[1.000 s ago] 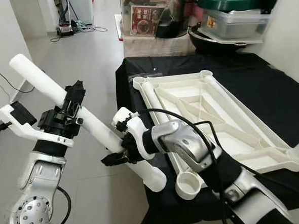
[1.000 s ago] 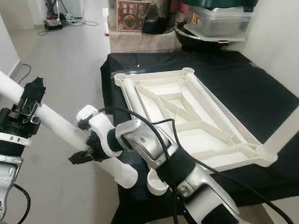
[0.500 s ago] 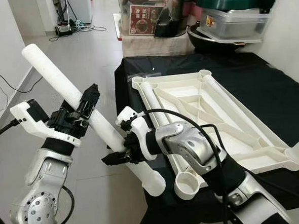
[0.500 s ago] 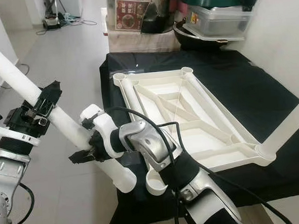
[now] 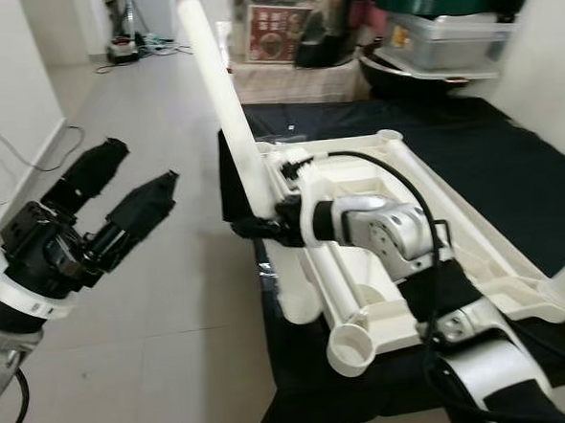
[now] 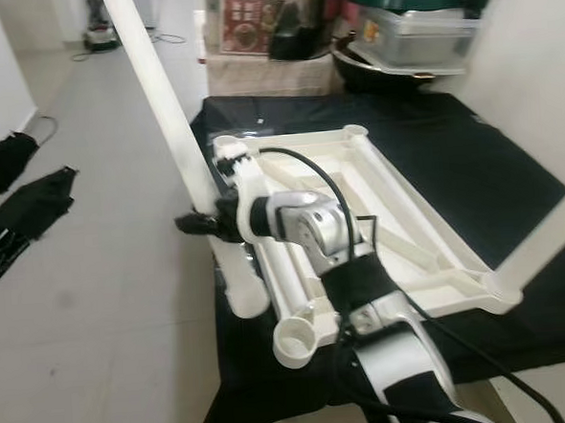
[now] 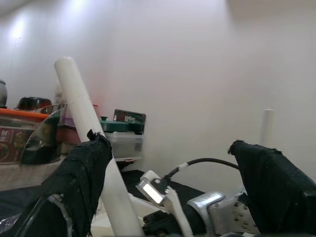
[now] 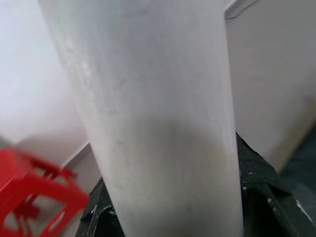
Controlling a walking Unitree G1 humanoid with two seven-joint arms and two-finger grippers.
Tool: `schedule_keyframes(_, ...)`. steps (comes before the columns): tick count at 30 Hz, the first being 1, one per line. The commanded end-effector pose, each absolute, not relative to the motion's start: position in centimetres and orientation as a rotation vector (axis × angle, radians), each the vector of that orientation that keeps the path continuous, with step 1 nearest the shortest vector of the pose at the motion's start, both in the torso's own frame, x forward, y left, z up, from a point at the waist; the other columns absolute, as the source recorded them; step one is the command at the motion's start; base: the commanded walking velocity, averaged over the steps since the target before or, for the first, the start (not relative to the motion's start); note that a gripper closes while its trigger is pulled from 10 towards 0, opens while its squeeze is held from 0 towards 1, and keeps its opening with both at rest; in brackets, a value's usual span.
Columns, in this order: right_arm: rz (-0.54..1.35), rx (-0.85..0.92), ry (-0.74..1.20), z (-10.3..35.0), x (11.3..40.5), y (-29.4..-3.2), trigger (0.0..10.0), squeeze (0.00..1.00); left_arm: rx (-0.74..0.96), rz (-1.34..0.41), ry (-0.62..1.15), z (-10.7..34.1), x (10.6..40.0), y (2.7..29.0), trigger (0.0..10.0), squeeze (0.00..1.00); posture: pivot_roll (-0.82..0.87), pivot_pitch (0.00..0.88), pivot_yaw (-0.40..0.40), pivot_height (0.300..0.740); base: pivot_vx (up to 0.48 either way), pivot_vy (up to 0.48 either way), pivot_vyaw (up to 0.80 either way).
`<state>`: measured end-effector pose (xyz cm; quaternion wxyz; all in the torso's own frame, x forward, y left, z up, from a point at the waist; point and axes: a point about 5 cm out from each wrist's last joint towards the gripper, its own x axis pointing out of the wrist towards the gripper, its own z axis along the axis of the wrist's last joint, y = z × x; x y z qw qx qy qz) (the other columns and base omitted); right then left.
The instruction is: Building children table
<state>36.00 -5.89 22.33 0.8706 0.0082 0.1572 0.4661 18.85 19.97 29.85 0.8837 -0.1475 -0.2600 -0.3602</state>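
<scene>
Over the black-draped bench (image 5: 511, 178), the right claw (image 5: 264, 227) is clenched on a smooth white tubular leg (image 5: 226, 109), steeply tilted beside the upturned ribbed plastic tabletop (image 5: 398, 214). The left claw (image 5: 119, 197) hangs released, well apart. One leg (image 6: 553, 238) looks fitted at the near right corner; the near left round socket (image 5: 353, 346) sits unfilled.
</scene>
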Motion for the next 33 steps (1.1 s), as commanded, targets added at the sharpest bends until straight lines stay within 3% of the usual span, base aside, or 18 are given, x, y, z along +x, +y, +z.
schedule_keyframes(1,0.928,0.033,0.285,23.2,36.6,-6.5,0.0,0.0,-0.313,-0.758,-0.545,29.9,18.6,19.8,10.0,0.71,0.1,0.0,-0.087,0.74,0.0,0.0,0.0)
schedule_keyframes(2,0.861,0.063,0.236,24.2,37.5,-7.1,0.0,0.0,-0.311,-0.711,-0.55,29.8,18.8,20.1,10.0,0.0,0.1,0.0,-0.087,0.74,0.0,0.0,0.0)
schedule_keyframes(6,0.802,0.1,0.188,25.3,38.2,-7.8,0.0,0.0,-0.312,-0.652,-0.548,29.6,19.2,20.7,10.0,0.0,0.1,0.0,-0.088,0.74,0.0,0.0,0.0)
schedule_keyframes(7,0.717,0.173,0.116,27.2,39.2,-9.0,0.0,0.0,-0.283,-0.533,-0.516,28.9,20.1,21.6,10.0,0.0,0.1,0.0,-0.088,0.74,0.0,0.0,0.0)
schedule_keyframes(8,0.717,0.173,0.116,27.2,39.2,-9.0,0.0,0.0,-0.283,-0.533,-0.516,28.9,20.1,21.6,10.0,0.0,0.1,0.0,-0.088,0.74,0.0,0.0,0.0)
schedule_keyframes(9,0.626,0.317,0.006,29.9,40.2,-10.8,0.0,0.0,-0.265,-0.345,-0.434,27.5,21.4,23.2,10.0,0.0,0.1,0.0,-0.089,0.74,0.0,0.0,0.0)
schedule_keyframes(10,0.626,0.317,0.006,29.9,40.2,-10.8,0.0,0.0,-0.265,-0.345,-0.434,27.5,21.4,23.2,10.0,0.0,0.1,0.0,-0.089,0.74,0.0,0.0,0.0)
schedule_keyframes(11,0.576,0.458,-0.08,32.0,40.6,-12.2,0.0,0.0,-0.245,-0.203,-0.357,26.0,22.3,24.5,10.0,0.0,0.1,0.0,-0.089,0.74,0.0,0.0,0.0)
schedule_keyframes(12,0.576,0.458,-0.08,32.0,40.6,-12.2,0.0,0.0,-0.245,-0.203,-0.357,26.0,22.3,24.5,10.0,0.0,0.1,0.0,-0.089,0.74,0.0,0.0,0.0)
schedule_keyframes(13,0.553,0.579,-0.15,33.4,40.8,-13.2,0.0,0.0,-0.222,-0.116,-0.276,24.5,22.6,25.3,10.0,0.0,0.1,0.0,-0.089,0.74,0.0,0.0,0.0)
schedule_keyframes(14,0.581,0.675,-0.181,34.0,40.6,-13.4,0.0,0.0,-0.195,-0.125,-0.215,23.3,22.4,25.1,10.0,0.0,0.1,0.0,-0.089,0.74,0.0,0.0,0.0)
schedule_keyframes(17,0.581,0.675,-0.181,34.0,40.6,-13.4,0.0,0.0,-0.195,-0.125,-0.215,23.3,22.4,25.1,10.0,0.0,0.1,0.0,-0.089,0.74,0.0,0.0,0.0)
schedule_keyframes(20,0.752,0.767,-0.204,33.9,39.4,-11.8,0.0,0.0,-0.18,-0.241,-0.14,21.8,21.3,23.7,10.0,0.0,0.1,0.0,-0.084,0.74,0.0,0.0,0.0)
schedule_keyframes(33,0.935,0.729,-0.211,33.3,37.9,-9.3,0.0,0.0,-0.181,-0.328,-0.137,21.8,20.8,22.7,10.0,0.0,0.11,0.0,-0.084,0.74,0.0,0.0,0.0)
